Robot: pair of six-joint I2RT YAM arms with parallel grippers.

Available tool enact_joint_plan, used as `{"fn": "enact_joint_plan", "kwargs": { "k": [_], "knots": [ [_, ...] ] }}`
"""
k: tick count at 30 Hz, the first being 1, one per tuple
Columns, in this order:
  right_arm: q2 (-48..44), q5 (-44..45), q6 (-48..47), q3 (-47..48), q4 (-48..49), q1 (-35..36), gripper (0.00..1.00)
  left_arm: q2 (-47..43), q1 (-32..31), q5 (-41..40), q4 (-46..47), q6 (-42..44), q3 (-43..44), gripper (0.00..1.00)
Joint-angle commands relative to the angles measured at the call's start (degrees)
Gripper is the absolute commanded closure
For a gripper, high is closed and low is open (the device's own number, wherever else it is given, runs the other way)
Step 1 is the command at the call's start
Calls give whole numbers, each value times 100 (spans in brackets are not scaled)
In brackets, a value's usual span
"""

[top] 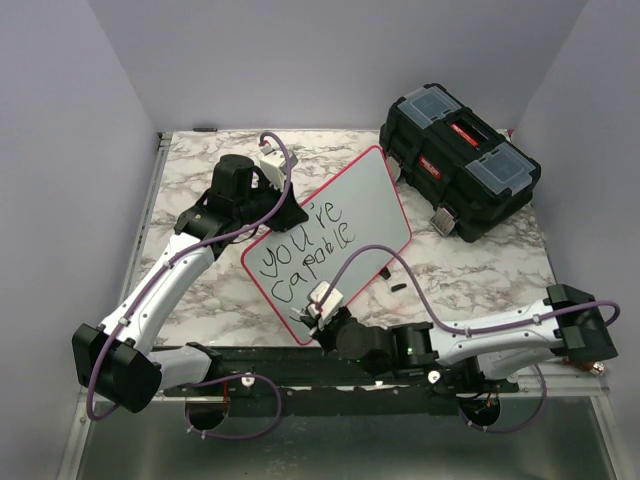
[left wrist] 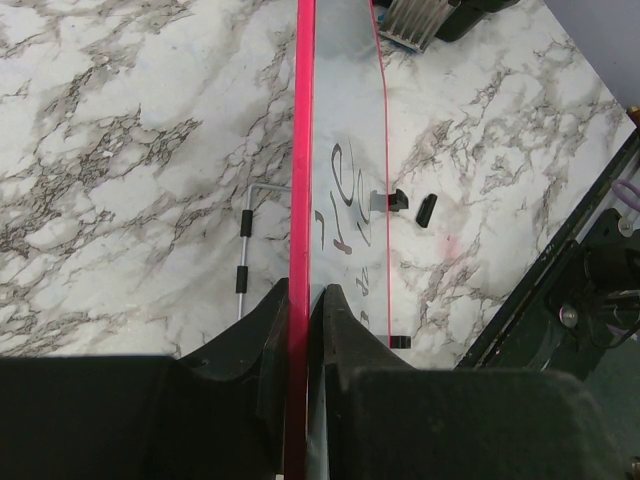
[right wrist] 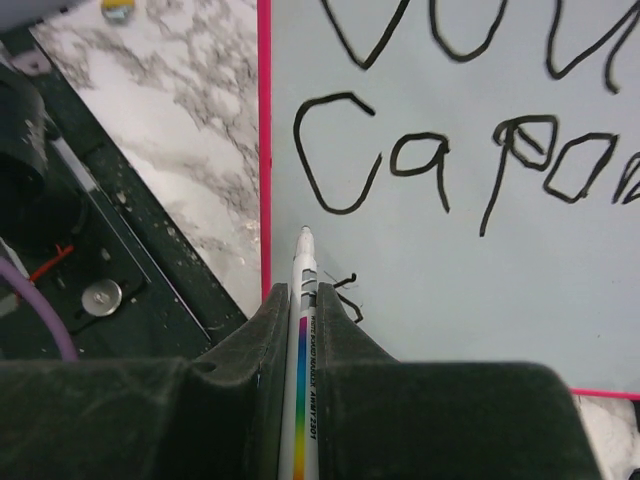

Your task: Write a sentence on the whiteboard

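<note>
Right fingers [right wrist: 250,345]: closed on marker [right wrist: 305,275], tip at whiteboard [right wrist: 470,290] just ahead, under sentence [right wrist: 440,165] line 2, beside pink rim. Left fingers [left wrist: 262,340]: pinched narrow on board rim; board runs straight ahead, apparently tilted.

Risks:
- Tip runs off edge; start pos. too near rim.
- Board pivots in left grip under pen pressure, letters distort.

Marble desk [left wrist: 120,150] below; toolbox [top: 460,160] beyond board; plain grey walls [top: 80,100].

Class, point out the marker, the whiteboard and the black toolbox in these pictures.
marker [right wrist: 306,340]: right wrist view, on its barrel.
whiteboard [top: 370,200]: top external view, on its bare white surface.
black toolbox [top: 460,165]: top external view, on its lid.
</note>
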Motion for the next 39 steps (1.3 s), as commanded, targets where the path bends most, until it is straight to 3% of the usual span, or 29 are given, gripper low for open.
{"fn": "enact_joint_plan", "kwargs": {
  "k": [1, 13, 39],
  "knots": [
    [-484, 158, 203, -336, 361, -18, 99, 69, -104, -266, -583, 542, -155, 100],
    [-746, 213, 925, -1034, 331, -350, 99, 86, -104, -284, -584, 545, -166, 100],
    [-853, -318, 990, -1370, 698, -403, 99, 60, -109, -221, -600, 527, -113, 100]
  ]
}}
